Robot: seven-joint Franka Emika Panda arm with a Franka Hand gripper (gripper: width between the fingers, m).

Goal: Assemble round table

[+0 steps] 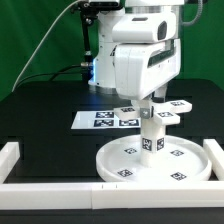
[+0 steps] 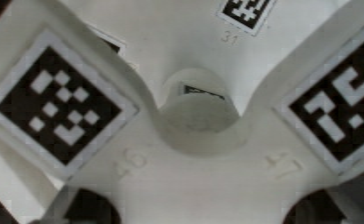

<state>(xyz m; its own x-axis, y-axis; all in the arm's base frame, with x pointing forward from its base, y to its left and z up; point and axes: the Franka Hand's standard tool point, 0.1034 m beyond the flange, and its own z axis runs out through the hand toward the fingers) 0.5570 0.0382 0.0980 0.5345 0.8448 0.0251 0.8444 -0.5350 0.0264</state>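
The arm holds the cross-shaped base over the leg standing in the round disc's (image 1: pixel 115 160) centre, presumably to screw it on (fingers' (image 1: pixel 150 101) grip hidden; can't tell).

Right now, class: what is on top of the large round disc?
A tagged cylindrical leg stands upright at the centre of the round disc, under the gripper. The leg covers the central hub, so their joint cannot be seen.
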